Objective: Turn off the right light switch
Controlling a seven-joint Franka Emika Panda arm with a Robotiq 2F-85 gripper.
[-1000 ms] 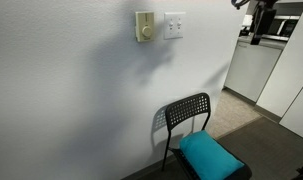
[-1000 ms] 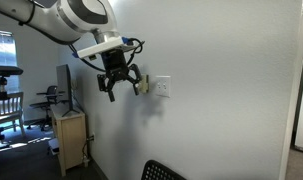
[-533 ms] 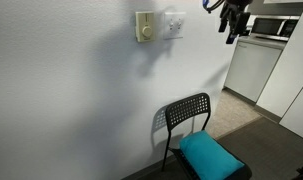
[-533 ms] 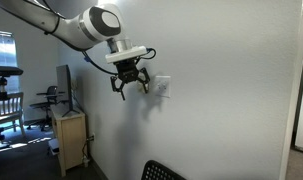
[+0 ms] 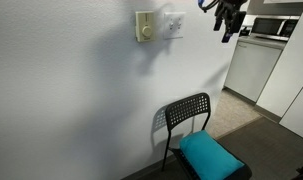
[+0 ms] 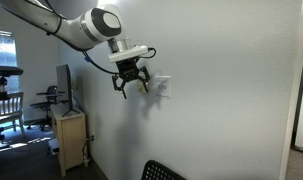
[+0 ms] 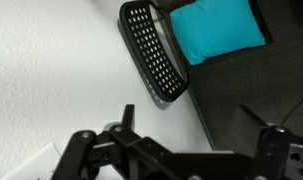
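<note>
The white wall plate [image 5: 173, 23] with the two toggles hangs on the wall beside a cream-beige plate with a round knob [image 5: 144, 26]. It also shows in an exterior view [image 6: 162, 87]. The toggles are too small to tell apart or read. My gripper [image 5: 228, 14] is open and empty in the air, off to one side of the white plate and apart from the wall. In an exterior view the gripper [image 6: 131, 82] overlaps the beige plate. The wrist view looks down past the spread fingers [image 7: 206, 125]; the edge of the white plate shows at the lower left of that view.
A black chair [image 5: 186, 115] with a teal cushion [image 5: 209, 155] stands against the wall below the switches; it also shows in the wrist view [image 7: 156, 55]. A cabinet and counter [image 5: 256, 65] stand past the wall's end. A small wooden cabinet [image 6: 69, 135] stands by the wall.
Over the last second my gripper moved along the wall toward the white plate. In the last half second it hardly moved. It stayed open.
</note>
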